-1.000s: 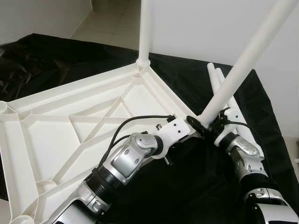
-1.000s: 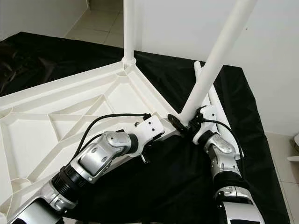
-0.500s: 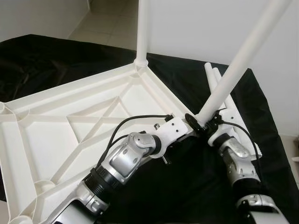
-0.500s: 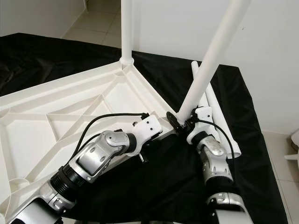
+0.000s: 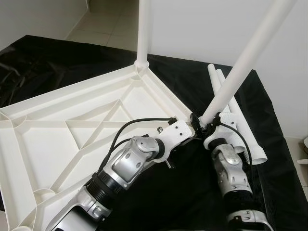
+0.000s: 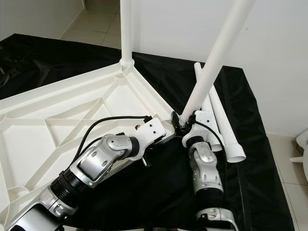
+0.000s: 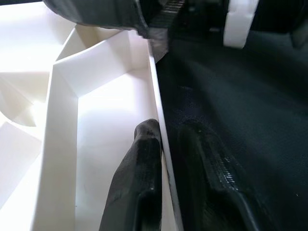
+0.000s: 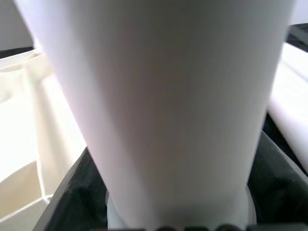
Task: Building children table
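The white table top (image 5: pixel 57 139) lies upside down on a black cloth. One white leg (image 5: pixel 143 29) stands upright in its far corner. At the near right corner my right gripper (image 5: pixel 209 124) is shut on the lower end of a second white leg (image 5: pixel 243 62), which leans up to the right. This leg (image 8: pixel 159 96) looms close in the right wrist view. My left gripper (image 5: pixel 192 126) is shut on the table's rim (image 7: pixel 156 110) beside that corner, with one black finger (image 7: pixel 142 163) inside the wall and the other outside.
Two spare white legs (image 5: pixel 245 137) lie side by side on the cloth to the right of my right arm. The black cloth (image 5: pixel 43 62) covers the work surface under the table top. A white wall (image 5: pixel 202 29) stands close behind, with tiled floor at the far left.
My right forearm has swung left, closer in under the held leg, and the leg stands a little steeper. The left gripper keeps its hold on the rim. The camera has shifted slightly.
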Available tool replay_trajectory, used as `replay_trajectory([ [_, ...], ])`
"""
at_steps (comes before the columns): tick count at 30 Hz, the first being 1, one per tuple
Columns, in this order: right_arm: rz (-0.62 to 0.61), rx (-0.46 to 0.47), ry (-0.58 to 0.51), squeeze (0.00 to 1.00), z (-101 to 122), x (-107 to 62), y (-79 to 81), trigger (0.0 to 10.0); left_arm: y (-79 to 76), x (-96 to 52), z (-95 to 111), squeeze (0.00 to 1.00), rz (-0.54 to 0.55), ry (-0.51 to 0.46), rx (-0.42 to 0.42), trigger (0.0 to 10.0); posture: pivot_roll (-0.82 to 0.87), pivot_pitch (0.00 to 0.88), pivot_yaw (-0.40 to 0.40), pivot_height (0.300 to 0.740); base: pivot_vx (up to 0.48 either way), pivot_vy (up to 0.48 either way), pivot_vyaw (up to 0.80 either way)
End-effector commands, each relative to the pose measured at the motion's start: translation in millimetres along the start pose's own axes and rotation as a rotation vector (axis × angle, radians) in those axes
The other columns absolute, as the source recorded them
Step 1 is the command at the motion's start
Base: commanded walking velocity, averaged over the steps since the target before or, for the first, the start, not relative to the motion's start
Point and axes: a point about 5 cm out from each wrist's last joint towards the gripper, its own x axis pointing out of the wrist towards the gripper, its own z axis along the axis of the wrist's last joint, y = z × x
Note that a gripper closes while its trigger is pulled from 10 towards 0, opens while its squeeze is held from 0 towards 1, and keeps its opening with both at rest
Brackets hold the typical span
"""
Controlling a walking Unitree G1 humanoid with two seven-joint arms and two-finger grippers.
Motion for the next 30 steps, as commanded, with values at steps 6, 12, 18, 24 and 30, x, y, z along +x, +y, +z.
replay_trajectory([
  [6, -0.125, 0.028, 0.092, 0.00, -13.0, -0.9, 21.2, 10.0, -28.0, 14.0, -26.2, 0.00, -0.159, 0.110, -0.055, 10.0, 0.01, 0.072, -0.055, 0.740, 0.000, 0.000, 0.00],
  [12, -0.139, 0.017, 0.096, 0.00, -11.8, -1.2, 20.6, 10.0, -28.5, 13.7, -26.9, 0.00, -0.159, 0.111, -0.058, 10.0, 0.01, 0.069, -0.055, 0.740, 0.000, 0.000, 0.00],
  [18, -0.112, 0.049, 0.083, 0.18, -11.0, -3.6, 29.0, 10.0, -28.3, 12.7, -27.4, 0.00, -0.159, 0.113, -0.056, 10.0, 0.02, 0.068, -0.052, 0.740, 0.000, 0.000, 0.00],
  [24, -0.066, 0.082, 0.051, 1.00, -6.9, -5.2, 31.1, 10.0, -27.9, 12.3, -27.4, 0.00, -0.159, 0.114, -0.056, 10.0, 0.02, 0.071, -0.051, 0.740, 0.000, 0.000, 0.00],
  [30, -0.045, 0.076, 0.018, 1.00, -1.2, -3.7, 23.9, 10.0, -27.0, 12.3, -27.4, 0.00, -0.154, 0.114, -0.060, 10.0, 0.02, 0.073, -0.054, 0.740, 0.000, 0.000, 0.00],
])
